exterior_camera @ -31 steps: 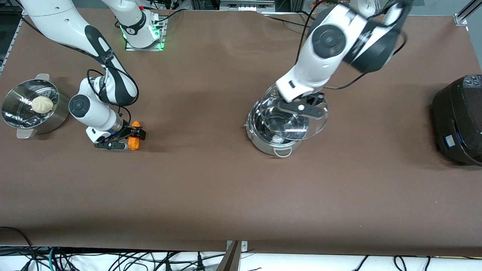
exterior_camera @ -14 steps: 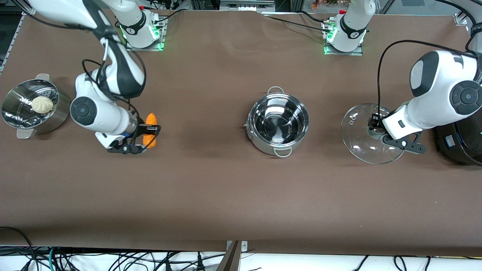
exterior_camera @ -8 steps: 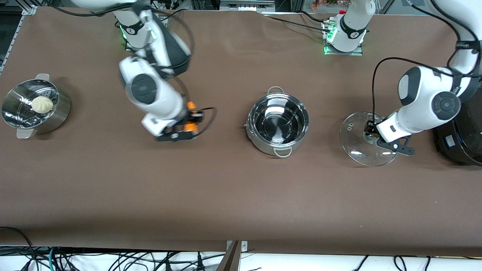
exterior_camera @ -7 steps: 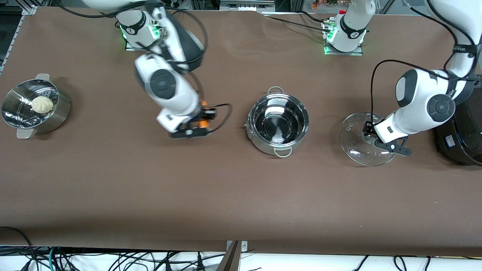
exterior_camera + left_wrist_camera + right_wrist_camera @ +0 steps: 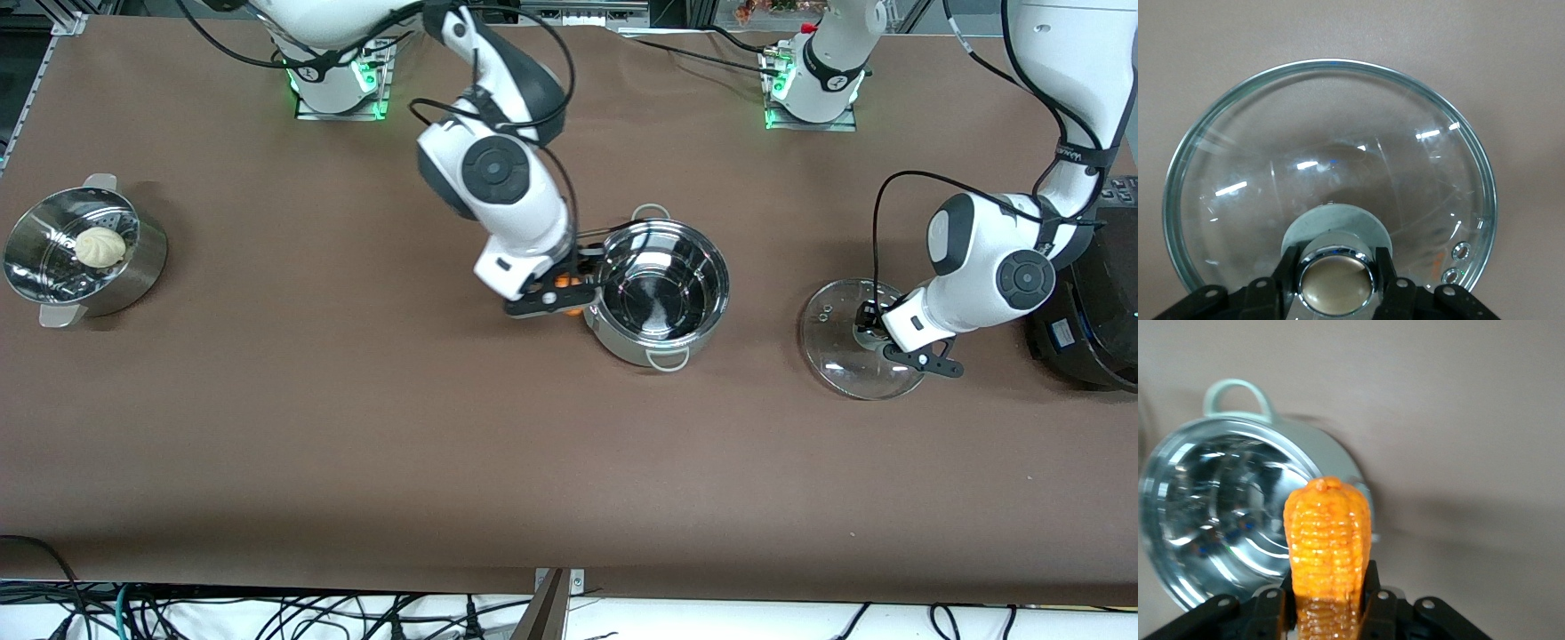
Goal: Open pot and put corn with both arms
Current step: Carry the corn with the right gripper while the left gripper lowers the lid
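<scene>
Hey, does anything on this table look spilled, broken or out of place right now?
Nothing stands out. The pot stands open and upright, its lid held by the left gripper toward the left arm's end; the right gripper holds the corn at the pot's rim.

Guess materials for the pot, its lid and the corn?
Pot: polished stainless steel by the look, mirror reflections inside. Lid, held by the left gripper at its knob: clear glass, table visible through it, with what looks like a bare glass rim and a chromed knob. Corn in the right gripper: glossy orange with moulded kernels, probably plastic or rubber.
</scene>
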You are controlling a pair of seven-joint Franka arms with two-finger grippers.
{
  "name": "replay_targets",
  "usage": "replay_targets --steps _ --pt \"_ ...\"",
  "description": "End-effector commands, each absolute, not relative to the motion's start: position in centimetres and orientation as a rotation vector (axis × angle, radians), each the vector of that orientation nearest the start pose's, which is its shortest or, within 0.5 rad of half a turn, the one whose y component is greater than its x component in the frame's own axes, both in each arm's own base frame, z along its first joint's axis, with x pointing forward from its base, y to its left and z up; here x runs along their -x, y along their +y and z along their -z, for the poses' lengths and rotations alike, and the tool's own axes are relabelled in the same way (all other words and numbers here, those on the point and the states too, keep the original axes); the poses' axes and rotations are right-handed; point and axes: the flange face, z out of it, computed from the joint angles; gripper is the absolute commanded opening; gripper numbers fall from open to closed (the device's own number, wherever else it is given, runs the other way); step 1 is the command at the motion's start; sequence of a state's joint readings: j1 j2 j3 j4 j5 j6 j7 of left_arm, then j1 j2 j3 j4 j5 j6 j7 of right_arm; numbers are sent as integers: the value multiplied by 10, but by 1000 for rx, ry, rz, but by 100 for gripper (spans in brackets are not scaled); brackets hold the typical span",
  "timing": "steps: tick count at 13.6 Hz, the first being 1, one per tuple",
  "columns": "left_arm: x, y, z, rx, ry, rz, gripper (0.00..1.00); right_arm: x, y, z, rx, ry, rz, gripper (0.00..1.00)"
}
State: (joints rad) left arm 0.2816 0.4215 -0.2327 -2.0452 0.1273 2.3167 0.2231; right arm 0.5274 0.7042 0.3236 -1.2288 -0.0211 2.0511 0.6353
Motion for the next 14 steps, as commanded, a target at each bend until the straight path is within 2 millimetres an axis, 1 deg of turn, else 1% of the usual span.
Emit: replay_targets --steps 1,2,3,4,6,7,8,9,10,11,12,14 --pt "-582 31 -231 3115 446 -190 22 -552 548 -375 2817 -173 84 0" --pt "-583 31 -230 3116 446 -182 22 -544 562 -371 2789 -189 113 0" --pt "-584 31 -227 3118 446 -179 24 -541 570 -367 2766 -192 132 0" --pt "-583 31 -220 3122 447 -187 25 -541 574 -360 2747 -181 149 0" --pt "-584 31 -218 3124 447 -184 25 -537 586 -345 2710 -137 173 0" --pt "-583 31 -216 3126 445 -188 28 -530 594 -339 2701 -118 169 0" --pt "-584 31 -216 3126 442 -186 62 -527 598 -332 2701 -109 161 0" --pt "-585 32 -217 3129 436 -186 87 -523 601 -321 2707 -109 149 0" --pt "-585 33 -219 3133 422 -186 100 -520 605 -315 2706 -115 144 0" --pt "-587 35 -224 3134 400 -177 100 -518 606 -304 2707 -113 135 0" --pt "-590 36 -234 3130 397 -171 100 -516 609 -299 2704 -117 137 0" --pt "-595 38 -268 3115 390 -177 100 -514 610 -286 2711 -117 122 0"
